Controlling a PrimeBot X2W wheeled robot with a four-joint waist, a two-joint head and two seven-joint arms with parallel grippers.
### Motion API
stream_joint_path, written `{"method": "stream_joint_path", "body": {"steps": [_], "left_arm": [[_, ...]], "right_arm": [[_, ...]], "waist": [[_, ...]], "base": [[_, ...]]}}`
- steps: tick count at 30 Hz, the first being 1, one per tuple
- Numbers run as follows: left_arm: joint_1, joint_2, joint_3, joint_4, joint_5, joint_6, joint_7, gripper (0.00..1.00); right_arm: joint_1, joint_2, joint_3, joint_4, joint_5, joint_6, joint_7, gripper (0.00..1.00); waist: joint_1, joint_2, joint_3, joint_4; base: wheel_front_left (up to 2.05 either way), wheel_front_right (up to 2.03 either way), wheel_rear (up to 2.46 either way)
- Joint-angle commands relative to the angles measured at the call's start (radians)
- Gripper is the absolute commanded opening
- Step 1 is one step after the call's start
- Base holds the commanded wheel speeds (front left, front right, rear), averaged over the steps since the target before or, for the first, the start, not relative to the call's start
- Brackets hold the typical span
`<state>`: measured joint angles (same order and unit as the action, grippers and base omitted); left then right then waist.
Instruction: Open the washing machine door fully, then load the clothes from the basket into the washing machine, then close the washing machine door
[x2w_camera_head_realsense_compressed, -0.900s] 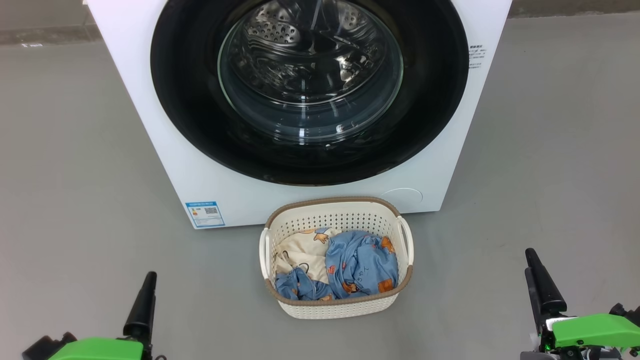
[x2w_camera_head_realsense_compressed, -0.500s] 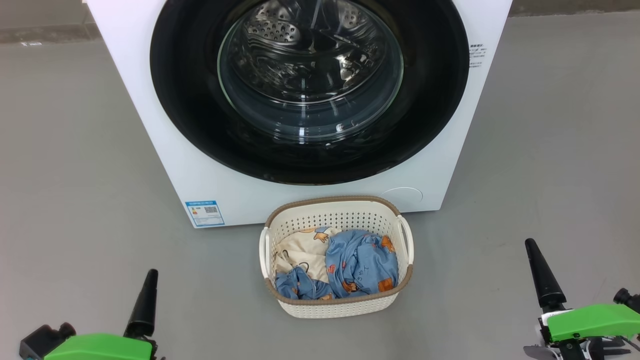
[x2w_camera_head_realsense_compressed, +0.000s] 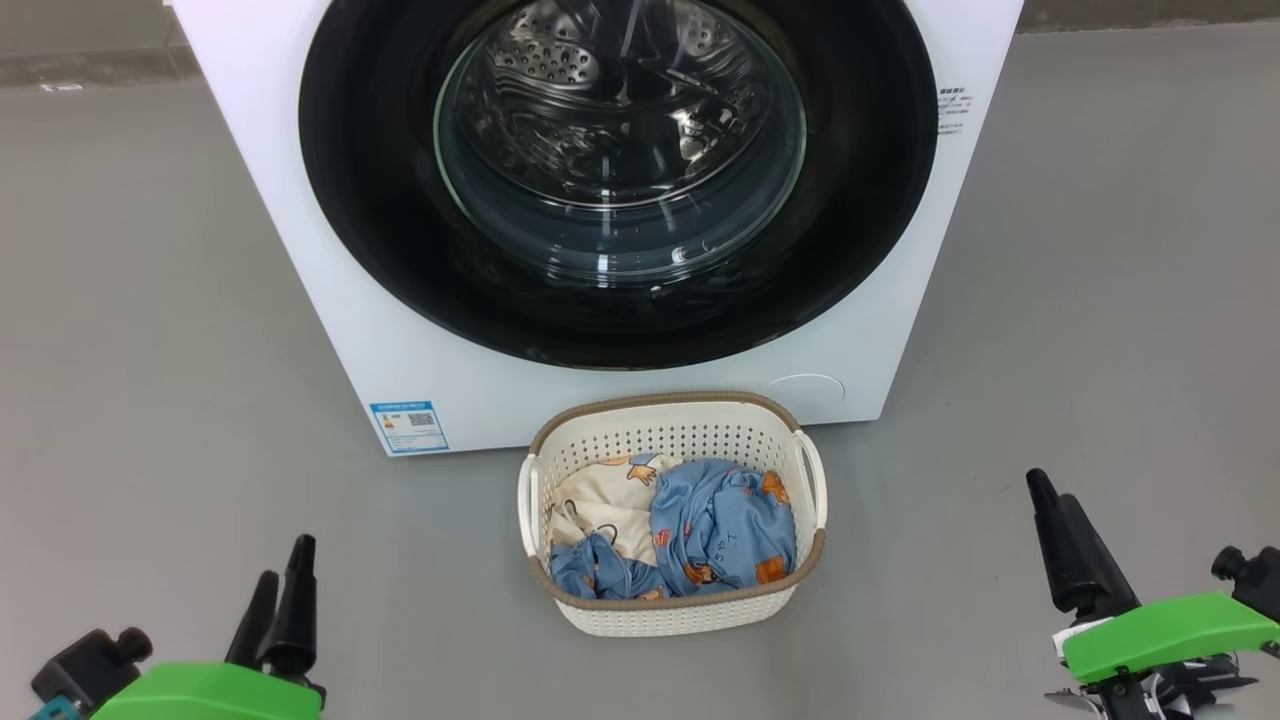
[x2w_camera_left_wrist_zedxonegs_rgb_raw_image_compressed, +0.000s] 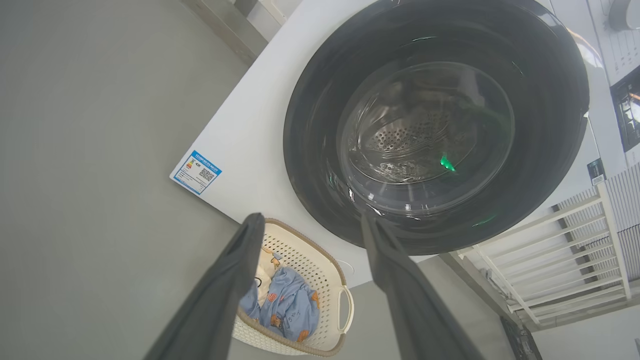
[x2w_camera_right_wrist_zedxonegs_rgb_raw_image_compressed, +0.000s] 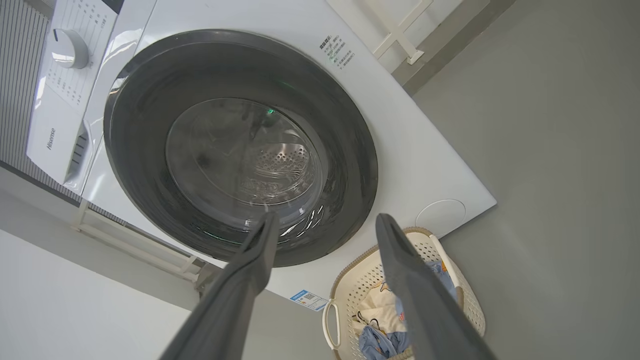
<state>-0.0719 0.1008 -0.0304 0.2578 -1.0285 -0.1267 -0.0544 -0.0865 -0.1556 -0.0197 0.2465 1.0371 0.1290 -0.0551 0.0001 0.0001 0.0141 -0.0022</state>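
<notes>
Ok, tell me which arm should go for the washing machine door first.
Right, probably. Both sets of jaws stand open, but the right gripper sits further forward, nearer the shut washing machine door, than the left gripper. Handle side unclear, so a slight edge.

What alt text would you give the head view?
A white front-loading washing machine with its round black door shut stands on a grey floor, with a cream basket of blue and cream printed clothes in front of it. The left gripper and right gripper sit at the lower corners, open and empty.
</notes>
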Motion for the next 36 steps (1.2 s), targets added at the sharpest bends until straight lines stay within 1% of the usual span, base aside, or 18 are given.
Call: {"method": "stream_joint_path", "body": {"steps": [1, 13, 23, 27, 36], "left_arm": [[-0.05, 0.023, 0.012, -0.032, 0.04, -0.002, -0.015, 1.0], [-0.043, 0.028, 0.018, -0.046, 0.194, -0.003, -0.051, 1.0], [-0.04, 0.034, 0.025, -0.072, 0.311, -0.003, -0.08, 1.0], [-0.037, 0.034, 0.029, -0.074, 0.373, -0.003, -0.095, 1.0], [-0.036, 0.044, 0.02, -0.079, 0.484, -0.003, -0.118, 1.0]], "right_arm": [[-0.055, -0.021, 0.016, -0.034, -0.043, 0.001, -0.015, 1.0], [-0.06, -0.036, 0.026, -0.054, -0.212, 0.001, -0.05, 1.0], [-0.07, -0.044, 0.04, -0.063, -0.327, 0.001, -0.08, 1.0], [-0.074, -0.053, 0.048, -0.065, -0.401, 0.001, -0.094, 1.0], [-0.083, -0.07, 0.069, -0.059, -0.496, 0.001, -0.118, 1.0]], "waist": [[-0.0001, -0.0001, -0.001, 0.0], [-0.0001, -0.0001, 0.0, -0.002], [-0.0001, -0.0001, 0.008, -0.004], [-0.0001, -0.0001, 0.003, -0.004], [-0.0001, -0.0001, -0.002, -0.004]], "base": [[0.0, 0.0, 0.0], [0.0, 0.0, 0.0], [0.0, 0.0, 0.0], [0.0, 0.0, 0.0], [0.0, 0.0, 0.0]]}}
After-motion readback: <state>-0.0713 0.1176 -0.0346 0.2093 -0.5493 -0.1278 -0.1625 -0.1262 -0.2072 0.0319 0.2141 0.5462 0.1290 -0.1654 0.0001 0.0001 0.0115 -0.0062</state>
